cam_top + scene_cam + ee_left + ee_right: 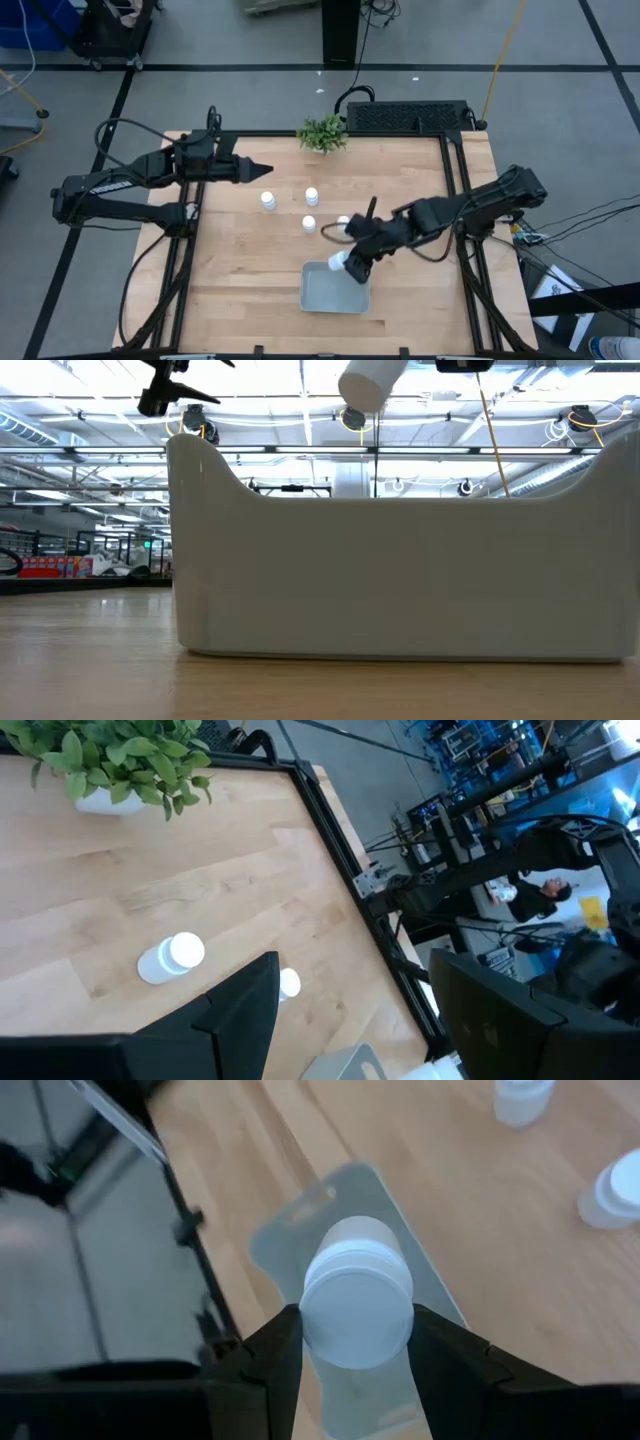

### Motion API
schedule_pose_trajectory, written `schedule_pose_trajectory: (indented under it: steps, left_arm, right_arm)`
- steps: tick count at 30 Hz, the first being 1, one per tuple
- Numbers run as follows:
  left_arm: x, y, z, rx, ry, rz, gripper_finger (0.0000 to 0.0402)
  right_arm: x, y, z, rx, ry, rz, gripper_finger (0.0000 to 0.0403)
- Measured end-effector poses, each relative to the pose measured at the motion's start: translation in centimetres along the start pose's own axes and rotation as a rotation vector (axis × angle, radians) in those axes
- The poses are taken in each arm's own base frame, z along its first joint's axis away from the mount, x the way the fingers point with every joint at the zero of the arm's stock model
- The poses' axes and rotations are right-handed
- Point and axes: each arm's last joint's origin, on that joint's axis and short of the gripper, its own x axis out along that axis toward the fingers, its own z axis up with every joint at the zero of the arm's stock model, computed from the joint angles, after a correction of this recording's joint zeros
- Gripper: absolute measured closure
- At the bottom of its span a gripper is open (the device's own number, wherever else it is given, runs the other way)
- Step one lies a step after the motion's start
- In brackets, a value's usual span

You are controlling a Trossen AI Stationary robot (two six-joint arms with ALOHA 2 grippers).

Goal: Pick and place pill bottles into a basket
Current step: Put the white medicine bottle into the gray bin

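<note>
High view: right gripper holds a pill bottle over the basket rim; left gripper waits above the desk. Right wrist view: fingers pinch the bottle. Left wrist view: fingers spread.

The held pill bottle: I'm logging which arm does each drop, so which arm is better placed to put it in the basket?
Right. The right gripper already grips the pill bottle, hanging above the basket rim. The left gripper waits far off, empty.
</note>
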Motion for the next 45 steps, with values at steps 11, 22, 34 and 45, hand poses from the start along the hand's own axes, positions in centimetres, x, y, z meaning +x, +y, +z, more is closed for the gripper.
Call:
schedule_pose_trajectory:
  steps: [11,22,34,45]
  left_arm:
    - [0.0,0.1,-0.1,0.048,0.007,0.007,0.0137]
    - [0.0,-0.3,-0.7,0.074,0.034,-0.004,0.0137]
    - [0.0,-0.2,-0.8,0.076,0.043,0.000,0.0137]
    - [0.0,-0.2,-0.8,0.076,0.043,0.000,0.0137]
  right_arm:
    - [7.0,-0.4,-3.9,-0.272,0.314,-0.231,0.0256]
    - [9.5,-0.8,-4.4,-0.321,0.338,-0.288,0.0253]
    - [10.3,-1.9,-3.1,-0.297,0.383,-0.276,0.0249]
    - [10.9,-2.2,-3.2,-0.288,0.406,-0.243,0.0246]
